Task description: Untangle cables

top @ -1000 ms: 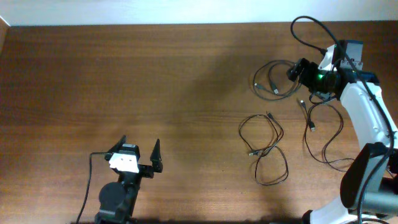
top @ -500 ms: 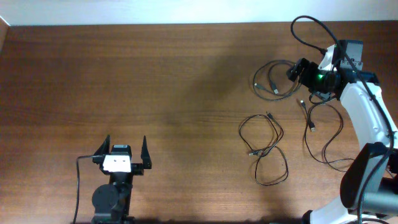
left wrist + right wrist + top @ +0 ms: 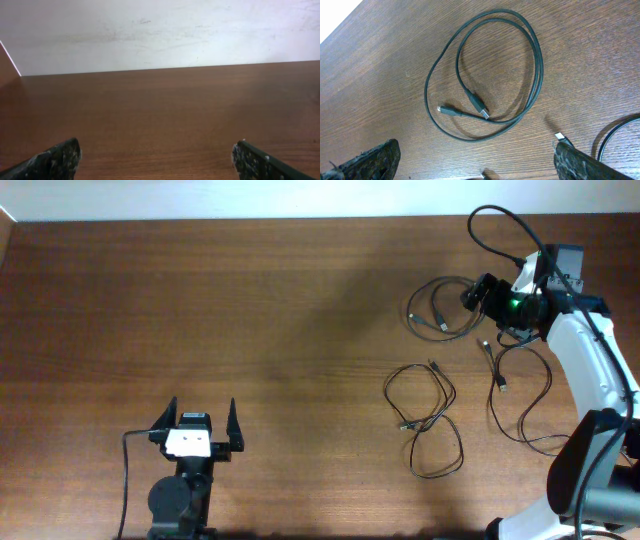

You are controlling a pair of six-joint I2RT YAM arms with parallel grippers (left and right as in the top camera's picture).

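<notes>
Three thin black cables lie on the right half of the wooden table. A small coiled cable (image 3: 437, 311) lies just left of my right gripper (image 3: 472, 293). In the right wrist view this coil (image 3: 479, 105) lies ahead of the open, empty right gripper (image 3: 475, 160), its two plugs inside the loop. A looped cable (image 3: 428, 420) lies at mid-right. A third cable (image 3: 520, 395) trails beneath the right arm, and its silvery plug (image 3: 560, 136) lies by my right finger. My left gripper (image 3: 202, 412) is open and empty at the front left, far from all cables; it also shows in the left wrist view (image 3: 155, 155).
The thick black robot wire (image 3: 497, 225) arcs above the right arm at the back right. A pale wall (image 3: 160, 30) stands behind the table's far edge. The table's left edge (image 3: 5, 240) shows at the far left.
The left gripper has shifted left and turned to point straight at the far edge, then stayed still. The right arm and the cables have not moved.
</notes>
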